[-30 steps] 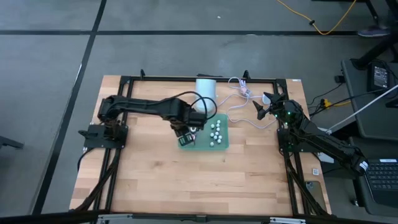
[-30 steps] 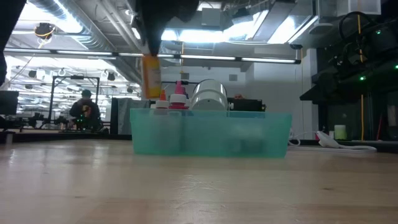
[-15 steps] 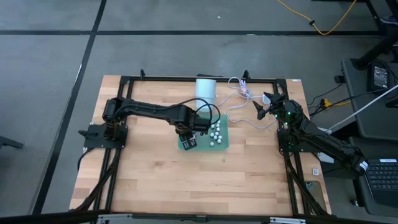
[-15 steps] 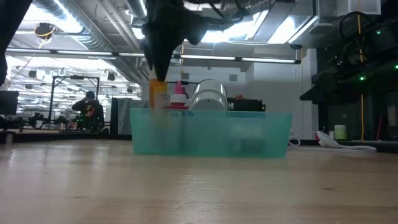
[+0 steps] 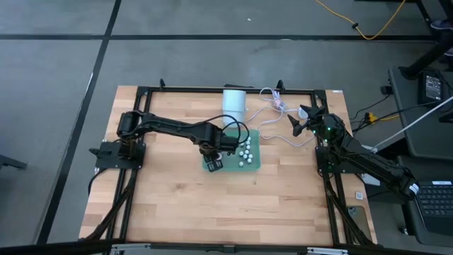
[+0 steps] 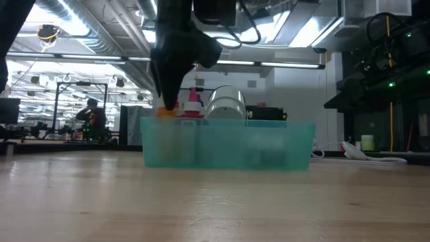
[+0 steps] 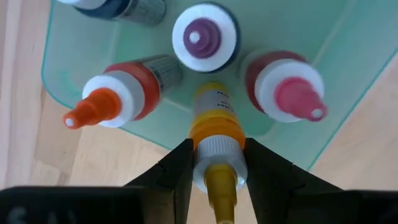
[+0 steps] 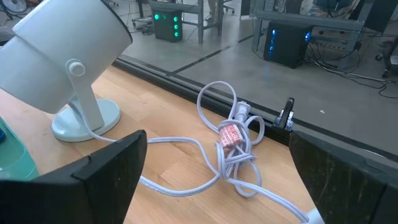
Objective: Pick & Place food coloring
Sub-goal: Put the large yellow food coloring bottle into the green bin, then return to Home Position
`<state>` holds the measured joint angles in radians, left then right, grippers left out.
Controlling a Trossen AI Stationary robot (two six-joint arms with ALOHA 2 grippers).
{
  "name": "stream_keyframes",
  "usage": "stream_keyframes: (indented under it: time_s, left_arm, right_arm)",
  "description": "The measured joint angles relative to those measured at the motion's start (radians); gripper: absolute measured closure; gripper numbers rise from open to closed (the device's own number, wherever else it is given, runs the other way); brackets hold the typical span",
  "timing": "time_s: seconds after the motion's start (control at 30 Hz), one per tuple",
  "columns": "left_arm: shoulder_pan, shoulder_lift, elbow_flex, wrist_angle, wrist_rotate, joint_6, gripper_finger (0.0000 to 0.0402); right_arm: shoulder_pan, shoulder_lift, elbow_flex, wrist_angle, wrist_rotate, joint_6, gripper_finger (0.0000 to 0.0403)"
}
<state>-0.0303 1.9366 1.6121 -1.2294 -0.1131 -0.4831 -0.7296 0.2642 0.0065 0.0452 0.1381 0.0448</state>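
Observation:
A translucent green tray (image 5: 253,163) sits mid-table and holds several small food coloring bottles with white collars. My left gripper (image 5: 214,157) reaches down into the tray's left end and is shut on a yellow bottle (image 7: 214,118). Around that bottle stand an orange-tipped bottle (image 7: 115,102), a purple-topped one (image 7: 204,38) and a pink-tipped one (image 7: 283,84). In the low view the gripper (image 6: 169,91) hangs over the tray wall (image 6: 269,144). My right gripper (image 5: 296,126) waits open at the table's far right. My left gripper pinches the yellow bottle's white collar (image 7: 217,154), just under its dropper tip, between its two fingers (image 7: 177,171). The fingers come from above, pointing down. The bottle stands upright inside the tray among the others; whether its base rests on the tray floor I cannot tell.
A large white cylinder (image 5: 234,100) stands just beyond the tray's far edge. A looped white cable (image 5: 272,117) lies between it and my right gripper, and shows in the right wrist view (image 8: 230,134). Bare wood (image 5: 212,205) spreads over the near half of the table.
My left gripper has gone down with the yellow bottle, from above the tray's rim into the tray's left end. The bottle has stayed upright and now stands behind the tray wall among the other bottles.

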Motion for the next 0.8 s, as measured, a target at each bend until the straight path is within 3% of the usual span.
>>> stream_keyframes:
  time_s: [0.8]
  left_arm:
    - [0.000,-0.027,-0.036,0.014,-0.010,-0.003,0.0201]
  right_arm:
    - [0.000,0.000,0.000,0.000,0.000,0.000,0.0010]
